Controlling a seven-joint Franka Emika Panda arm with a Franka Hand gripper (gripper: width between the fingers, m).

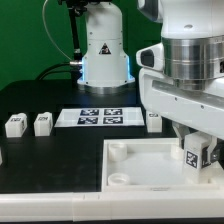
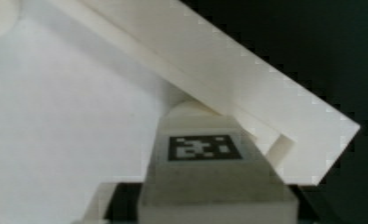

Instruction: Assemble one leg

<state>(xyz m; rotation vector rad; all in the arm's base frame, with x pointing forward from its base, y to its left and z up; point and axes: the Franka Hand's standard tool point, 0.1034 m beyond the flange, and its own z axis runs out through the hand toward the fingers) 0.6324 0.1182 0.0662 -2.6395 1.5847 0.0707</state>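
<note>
Over the white tray (image 1: 135,165) corner, pincer (image 1: 196,152) clamping blocky tagged leg (image 1: 194,155), matte plastic.

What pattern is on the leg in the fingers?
A black-and-white square tag on the white leg, clearest in the wrist view.

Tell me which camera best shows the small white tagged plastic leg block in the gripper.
The wrist view: the small white plastic leg block fills the foreground, tag sharp, beside the large white tray's wall. The exterior view shows the leg block small, under the gripper, above the tray.
</note>
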